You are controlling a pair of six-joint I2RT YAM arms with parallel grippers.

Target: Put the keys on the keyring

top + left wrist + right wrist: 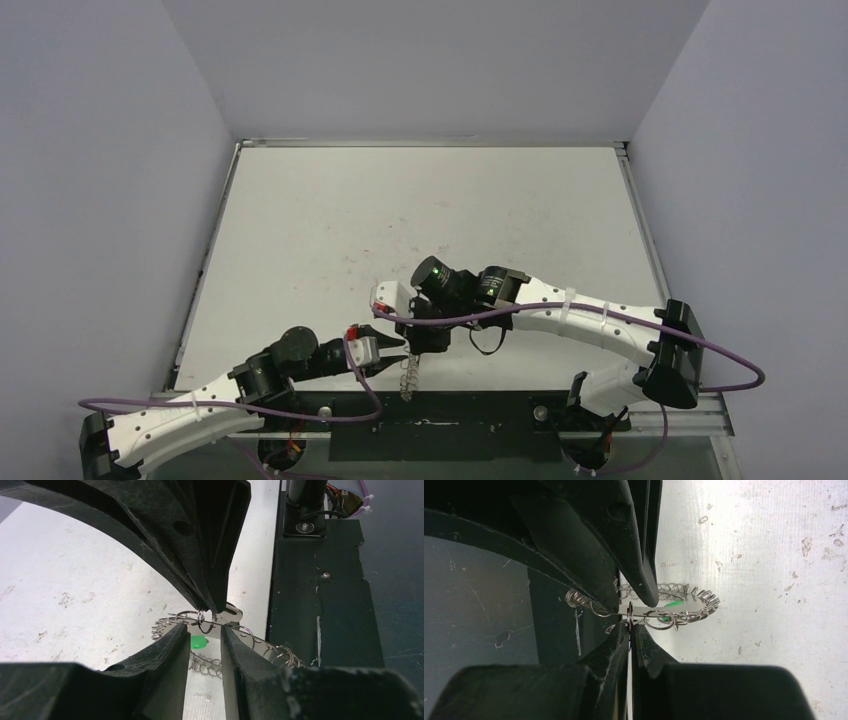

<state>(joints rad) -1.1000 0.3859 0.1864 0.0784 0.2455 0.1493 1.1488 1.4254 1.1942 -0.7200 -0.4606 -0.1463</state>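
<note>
Left wrist view has the left gripper (205, 630) with its jaws partly parted and a small wire loop of the keyring (165, 624) spanning the gap; it is not yet pinched. The keyring hangs above the near edge of the desk (400, 220), about midway along, between both grippers. The right gripper (630, 628) is closed tight on a wire loop of the keyring. A handover seems in hand; next, the left gripper must close on the keyring.
</note>
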